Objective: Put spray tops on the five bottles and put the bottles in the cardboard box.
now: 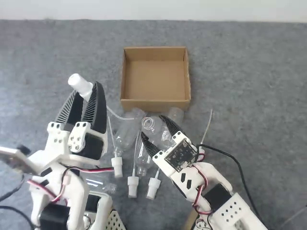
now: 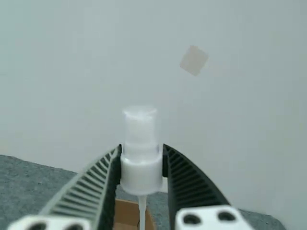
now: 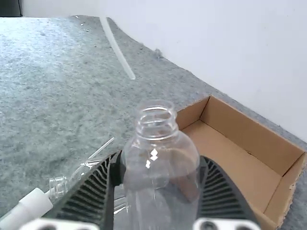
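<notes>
1. Left gripper: fingers shut tight on spray top, gripped at collar. Nozzle end sticks out past tips, dip tube runs back betw. fingers.
2. Loose spray tops and loose bottles: lying on grey mat betw. the two grippers.
3. Cardboard box: just beyond right fingertips, open side up.
4. Right gripper: fingers clamped either side of open bottle, uncapped neck clear of tips.

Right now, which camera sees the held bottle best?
The right wrist view: the bottle stands close, open neck up, in the right gripper. The high view catches its mouth from above. The left wrist view faces a spray top.
</notes>
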